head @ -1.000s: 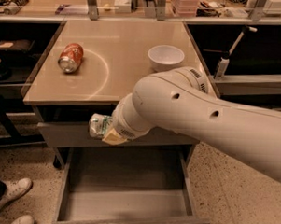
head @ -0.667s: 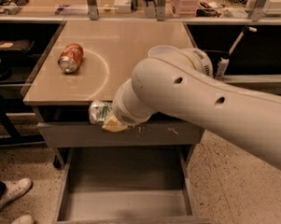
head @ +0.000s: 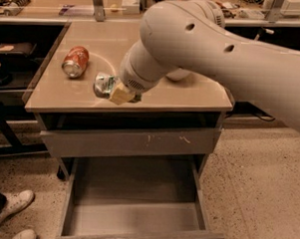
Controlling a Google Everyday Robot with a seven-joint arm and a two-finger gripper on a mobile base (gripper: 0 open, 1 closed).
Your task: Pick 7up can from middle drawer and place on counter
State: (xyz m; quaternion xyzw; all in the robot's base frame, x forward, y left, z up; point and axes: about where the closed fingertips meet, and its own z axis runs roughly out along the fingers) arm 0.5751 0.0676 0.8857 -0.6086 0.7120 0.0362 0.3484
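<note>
The arm (head: 208,49) half hides the gripper (head: 117,93), centre left, fingers closed on the 7up can (head: 103,84) above the counter (head: 98,39).

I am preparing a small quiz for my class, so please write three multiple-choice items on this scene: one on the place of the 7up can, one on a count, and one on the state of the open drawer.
1. Where is the 7up can?
A. on the floor
B. in the gripper, over the front part of the counter
C. on a shelf

2. How many cans are in view?
A. one
B. two
C. three

3. In what state is the drawer?
A. shut
B. open, with a can inside
C. open, with nothing on its floor

Answers:
1 B: the gripper is shut on the 7up can, which shows against the counter top.
2 B: besides the 7up can there is only the orange can, lying on its side on the counter.
3 C: the drawer is pulled out and its grey floor is bare.
</note>
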